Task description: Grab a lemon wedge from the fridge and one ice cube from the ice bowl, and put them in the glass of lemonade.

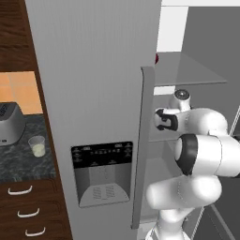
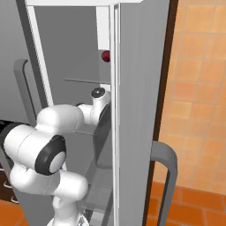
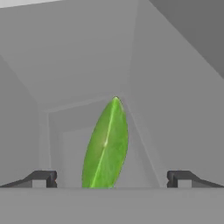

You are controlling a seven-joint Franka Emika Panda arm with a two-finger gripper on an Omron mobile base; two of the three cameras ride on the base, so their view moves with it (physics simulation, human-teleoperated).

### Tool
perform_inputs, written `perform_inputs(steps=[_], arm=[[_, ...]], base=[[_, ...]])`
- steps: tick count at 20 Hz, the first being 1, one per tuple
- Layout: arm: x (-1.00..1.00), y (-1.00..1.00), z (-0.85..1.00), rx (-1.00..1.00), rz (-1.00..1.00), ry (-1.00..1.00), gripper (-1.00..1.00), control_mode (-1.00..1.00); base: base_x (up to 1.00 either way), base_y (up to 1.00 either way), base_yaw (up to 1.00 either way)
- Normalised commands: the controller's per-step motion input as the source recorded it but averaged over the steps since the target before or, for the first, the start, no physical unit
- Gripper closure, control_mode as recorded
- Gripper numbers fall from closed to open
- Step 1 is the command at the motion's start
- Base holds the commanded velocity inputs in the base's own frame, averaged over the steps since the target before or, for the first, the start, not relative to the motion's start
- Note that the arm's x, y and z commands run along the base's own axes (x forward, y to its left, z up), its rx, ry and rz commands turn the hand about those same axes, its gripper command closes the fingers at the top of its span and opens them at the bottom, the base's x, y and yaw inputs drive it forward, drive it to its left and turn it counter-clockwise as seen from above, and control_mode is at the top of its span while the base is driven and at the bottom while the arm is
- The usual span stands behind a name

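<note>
The grey fridge (image 1: 93, 70) stands with a door swung open, and my arm reaches onto a shelf inside it. In the hand view the lemon wedge (image 3: 106, 146), a yellow-green pointed sliver, stands upright on the shelf straight ahead. It sits between my gripper's (image 3: 111, 179) two fingertips (image 3: 43, 178), which stand wide apart and do not touch it. The gripper is open. The glass of lemonade (image 1: 37, 146) stands on the dark counter left of the fridge. The ice bowl and ice cube are out of view.
A small dark red fruit (image 1: 156, 58) lies on the glass shelf above my hand. The open door's edge and long handle (image 1: 143, 140) stand close to my arm's right. A toaster (image 1: 9, 124) sits beside the glass, above wooden drawers (image 1: 23, 206).
</note>
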Motion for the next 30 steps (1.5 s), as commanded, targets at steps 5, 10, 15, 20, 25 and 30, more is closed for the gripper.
perform_inputs(steps=[5,10,15,20,25,30], arm=[[0.34,0.00,-0.34,0.00,-0.06,0.00,-1.00,-1.00],[0.15,0.00,-0.25,0.00,-0.03,0.00,-1.00,-1.00],[0.00,0.00,-0.27,0.00,-0.01,0.00,-1.00,-1.00],[0.00,0.00,-0.22,0.00,0.00,0.02,1.00,-1.00],[0.00,0.00,-0.07,0.00,0.00,0.03,1.00,-1.00],[0.00,0.00,-0.06,0.00,0.00,0.07,1.00,-1.00]], base=[[0.00,0.00,0.00],[0.00,0.00,0.00],[0.00,0.00,0.00],[0.00,0.00,0.00],[0.00,0.00,0.00],[0.00,0.00,0.00]])
